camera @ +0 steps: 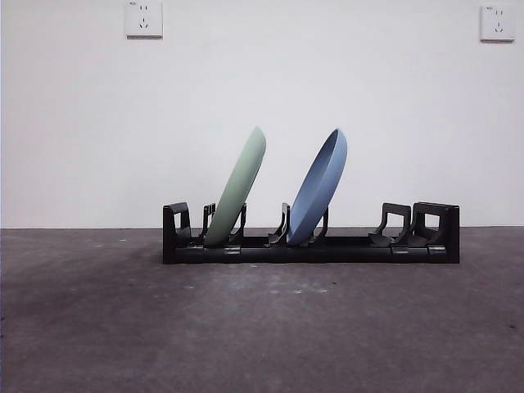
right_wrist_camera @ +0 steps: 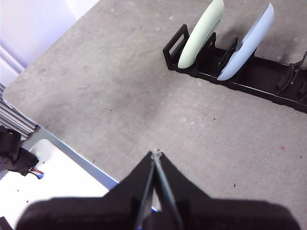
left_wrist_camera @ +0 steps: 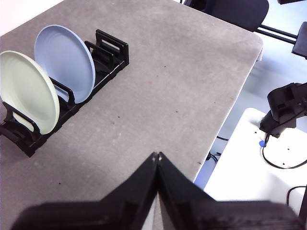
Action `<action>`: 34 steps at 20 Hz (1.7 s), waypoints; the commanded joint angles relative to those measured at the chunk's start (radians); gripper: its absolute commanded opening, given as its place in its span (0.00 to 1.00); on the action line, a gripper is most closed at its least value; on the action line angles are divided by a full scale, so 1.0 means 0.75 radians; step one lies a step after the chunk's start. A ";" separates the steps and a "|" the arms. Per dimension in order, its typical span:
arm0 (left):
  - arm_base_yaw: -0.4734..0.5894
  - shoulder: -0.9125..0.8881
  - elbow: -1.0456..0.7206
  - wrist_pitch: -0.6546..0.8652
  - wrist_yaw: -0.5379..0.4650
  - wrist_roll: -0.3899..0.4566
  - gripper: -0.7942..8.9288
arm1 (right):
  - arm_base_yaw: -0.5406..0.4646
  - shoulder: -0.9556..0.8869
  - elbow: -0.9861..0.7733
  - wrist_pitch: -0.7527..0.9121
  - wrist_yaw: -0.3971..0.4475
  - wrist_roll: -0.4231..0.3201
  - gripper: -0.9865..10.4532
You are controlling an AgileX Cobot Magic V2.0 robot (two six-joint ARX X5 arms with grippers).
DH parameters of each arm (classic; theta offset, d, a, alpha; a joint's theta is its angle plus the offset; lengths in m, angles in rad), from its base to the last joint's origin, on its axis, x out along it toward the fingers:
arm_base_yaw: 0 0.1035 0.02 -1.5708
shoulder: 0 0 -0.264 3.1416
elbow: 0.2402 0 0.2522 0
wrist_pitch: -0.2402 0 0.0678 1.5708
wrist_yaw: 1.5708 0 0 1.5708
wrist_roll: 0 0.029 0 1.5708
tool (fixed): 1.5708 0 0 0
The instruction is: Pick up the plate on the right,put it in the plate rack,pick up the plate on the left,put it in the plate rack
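**Black rack loaded: both plates seated, both arms clear**

Black plastic plate rack stood lengthwise across the grey table, near the far wall. Pale green plate sat in a slot near the rack's left end, on edge, leaning to the right. Pale blue plate sat in a slot near the middle, also on edge with the same rightward lean. The two plates were apart, not touching. The prong pairs toward the rack's right end held nothing.

Left gripper hung above bare tabletop, well apart from the rack; jaws pressed together, tips meeting, nothing between them. Right gripper likewise hung over bare table near the table edge, well apart from the rack; jaws pressed together, holding nothing. Neither arm showed in the front view.

Two white wall sockets on the wall behind.
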State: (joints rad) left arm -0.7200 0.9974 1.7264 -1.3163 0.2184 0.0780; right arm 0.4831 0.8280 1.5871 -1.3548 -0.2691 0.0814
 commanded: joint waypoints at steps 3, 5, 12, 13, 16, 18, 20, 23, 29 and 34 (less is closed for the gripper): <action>0.002 0.004 -0.003 0.001 -0.003 0.002 0.08 | 0.001 -0.001 -0.011 -0.031 0.000 0.006 0.09; 0.002 0.009 -0.003 0.001 -0.003 0.003 0.08 | 0.001 0.002 -0.011 -0.031 0.001 0.006 0.09; 0.002 0.055 -0.003 0.001 -0.002 0.003 0.08 | 0.001 0.035 -0.011 -0.031 0.118 0.006 0.09; 0.002 0.061 -0.003 0.001 -0.002 0.002 0.08 | 0.001 0.042 -0.011 -0.031 0.140 0.006 0.09; 0.002 0.067 -0.003 0.002 -0.003 0.003 0.08 | 0.001 0.069 -0.011 -0.031 0.229 0.006 0.09; 0.002 0.075 -0.003 0.003 -0.002 0.000 0.08 | 0.001 0.091 -0.011 -0.031 0.276 0.006 0.09; 0.002 0.080 -0.003 0.006 -0.004 0.001 0.08 | 0.001 0.119 -0.011 -0.031 0.308 0.006 0.09; 0.002 0.084 -0.003 0.090 -0.070 0.008 0.08 | 0.001 0.166 -0.011 -0.031 0.368 0.006 0.09; 0.128 0.080 -0.006 0.319 -0.206 0.296 0.08 | 0.000 0.292 -0.011 -0.030 0.386 0.006 0.09; 0.486 -0.095 -0.312 0.729 0.208 0.431 0.08 | 0.000 0.414 -0.011 -0.031 0.386 0.006 0.09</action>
State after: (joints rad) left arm -0.3710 0.9379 1.5314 -0.8040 0.3447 0.3679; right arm 0.4831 1.1378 1.5871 -1.3548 0.0185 0.0826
